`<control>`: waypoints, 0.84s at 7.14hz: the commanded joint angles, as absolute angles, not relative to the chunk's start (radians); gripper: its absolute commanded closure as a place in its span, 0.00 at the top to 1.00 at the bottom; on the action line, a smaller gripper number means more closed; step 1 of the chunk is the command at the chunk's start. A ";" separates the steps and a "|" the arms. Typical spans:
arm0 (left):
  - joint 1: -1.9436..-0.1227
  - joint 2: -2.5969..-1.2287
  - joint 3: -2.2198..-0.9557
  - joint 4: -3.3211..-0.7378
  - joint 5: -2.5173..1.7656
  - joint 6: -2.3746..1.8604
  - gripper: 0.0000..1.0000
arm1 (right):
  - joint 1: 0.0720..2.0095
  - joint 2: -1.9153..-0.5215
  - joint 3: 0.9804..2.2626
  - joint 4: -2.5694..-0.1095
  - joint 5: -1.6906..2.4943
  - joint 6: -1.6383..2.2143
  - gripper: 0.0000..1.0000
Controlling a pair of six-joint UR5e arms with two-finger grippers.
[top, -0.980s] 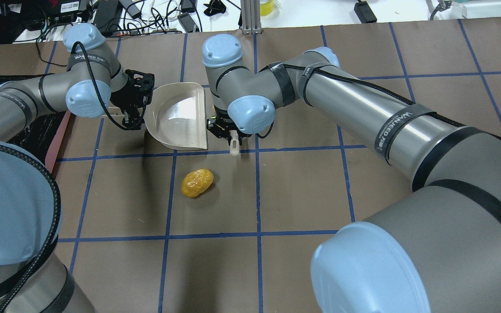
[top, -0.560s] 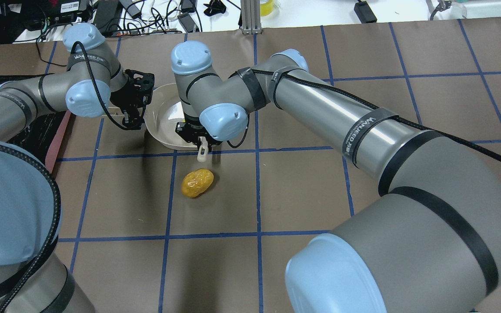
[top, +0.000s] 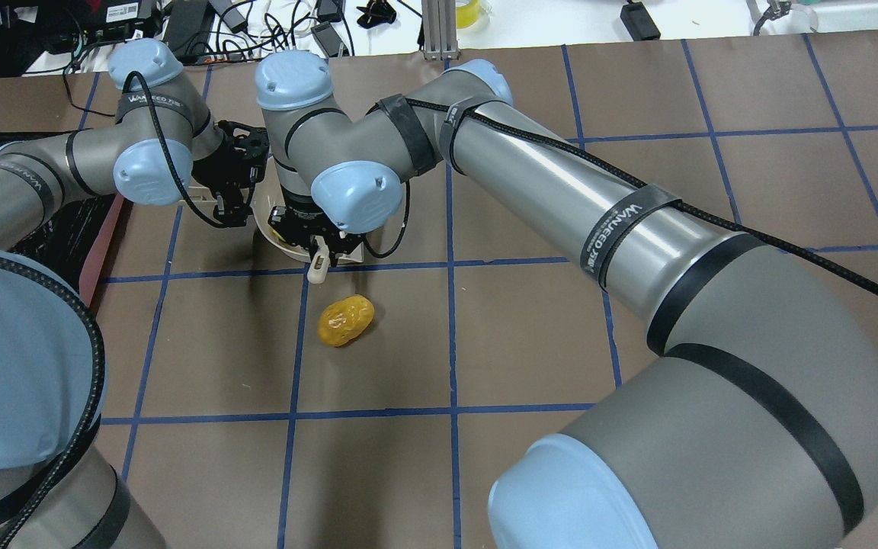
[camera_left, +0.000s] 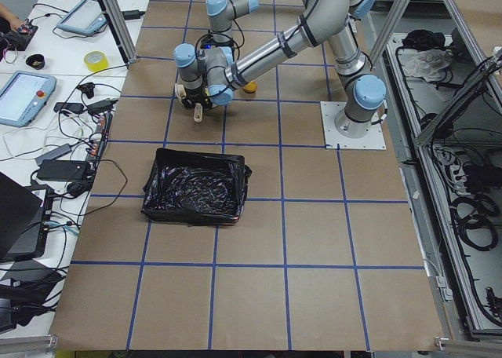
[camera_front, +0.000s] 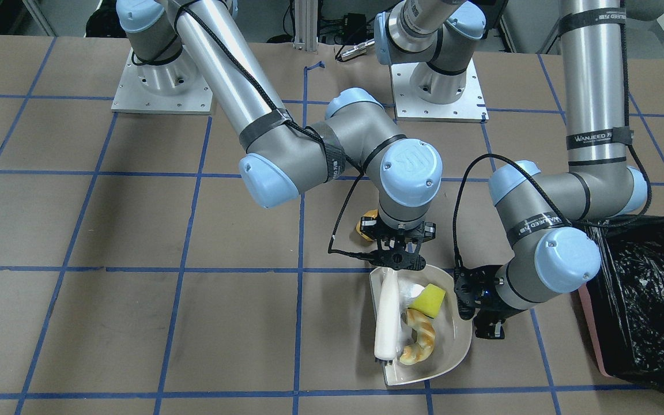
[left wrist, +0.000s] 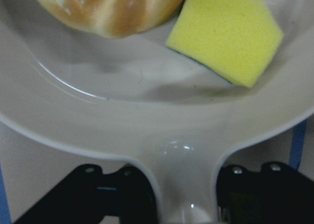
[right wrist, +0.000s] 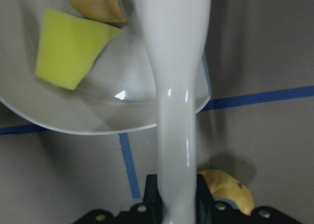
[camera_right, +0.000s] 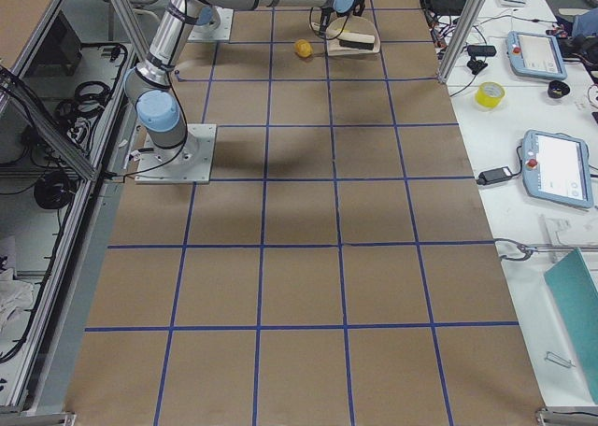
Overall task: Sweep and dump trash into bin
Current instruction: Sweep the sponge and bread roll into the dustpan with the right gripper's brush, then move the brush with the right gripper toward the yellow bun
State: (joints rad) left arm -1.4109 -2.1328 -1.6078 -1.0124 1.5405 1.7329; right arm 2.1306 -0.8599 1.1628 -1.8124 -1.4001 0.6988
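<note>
A cream-white dustpan [camera_front: 460, 344] lies on the table with the yellow sponge [camera_front: 429, 300] and the croissant piece [camera_front: 418, 344] inside. My left gripper [camera_front: 478, 308] is shut on the dustpan's handle [left wrist: 184, 194]. My right gripper [camera_front: 400, 260] is shut on a white brush [camera_front: 388, 317], which lies along the pan's open side. The golden-brown potato lump [top: 345, 320] sits on the table outside the pan, just behind the right wrist. The bin [camera_front: 643, 305], lined with a black bag, stands beside the left arm.
The right arm [top: 561, 191] reaches across the table and hides most of the dustpan in the overhead view. Cables and devices [top: 256, 23] lie beyond the table's far edge. The brown table [top: 408, 457] has a blue tape grid.
My right arm has swung left with the brush, from the pan's right side to over the pan. The left arm, dustpan and potato lump have not moved.
</note>
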 commanded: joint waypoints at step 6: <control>-1.206 -2.015 -1.756 -1.008 1.545 2.117 0.00 | 1.999 -1.122 1.508 -1.723 -1.460 0.586 0.00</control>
